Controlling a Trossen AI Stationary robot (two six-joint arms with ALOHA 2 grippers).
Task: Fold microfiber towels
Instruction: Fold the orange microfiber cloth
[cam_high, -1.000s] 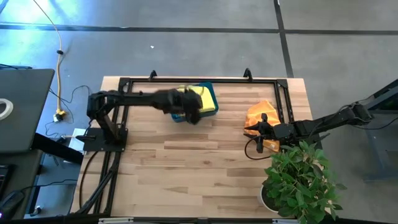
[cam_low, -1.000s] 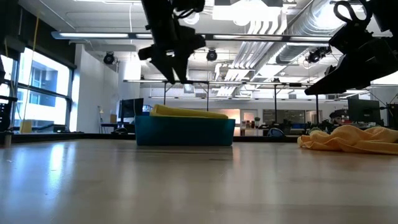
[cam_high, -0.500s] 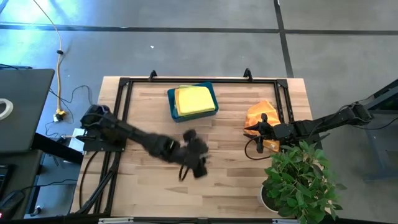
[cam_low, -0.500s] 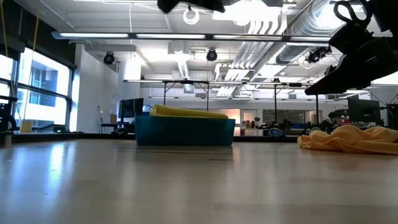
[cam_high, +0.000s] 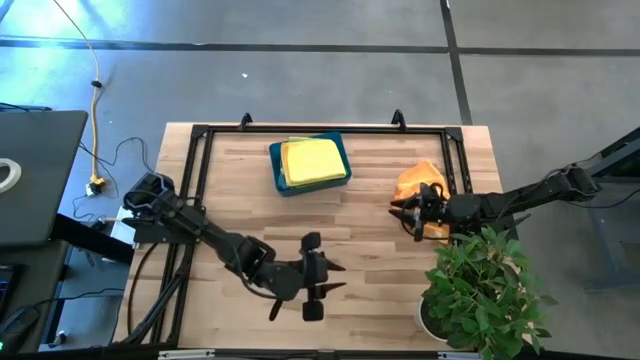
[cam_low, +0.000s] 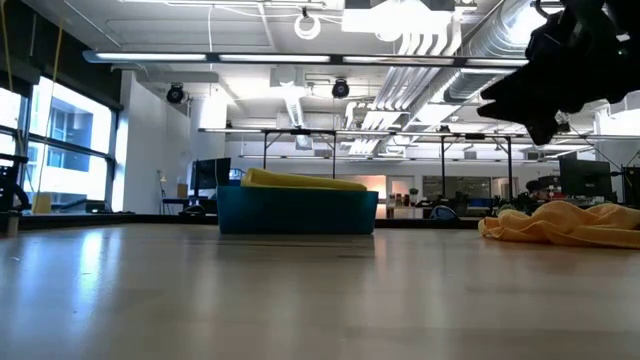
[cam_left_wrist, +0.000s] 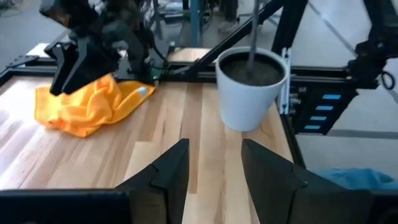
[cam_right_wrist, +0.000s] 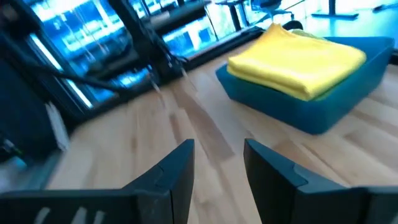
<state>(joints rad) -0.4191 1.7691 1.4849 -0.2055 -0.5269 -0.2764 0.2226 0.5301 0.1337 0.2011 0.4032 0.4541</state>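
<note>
**Between towels — orange one up next**

Folded yellow towel (cam_high: 311, 160) sits atop the stack in the teal bin (cam_high: 279, 172) at the desk's (cam_high: 240, 220) far edge. A crumpled orange towel (cam_high: 414, 181) lies unfolded near the right edge, next to the potted plant (cam_high: 480, 285).

Left gripper (cam_high: 318, 282) hovers over bare wood near the front-middle, fingers apart, holding nothing. Right gripper (cam_high: 408, 212) hangs just beside the orange towel, fingers apart w/ nothing between them.

Judged step: fetching the next towel. Next move likely needs the orange towel dragged to open desk & spread flat — both arms pinching corners — before any fold.
</note>
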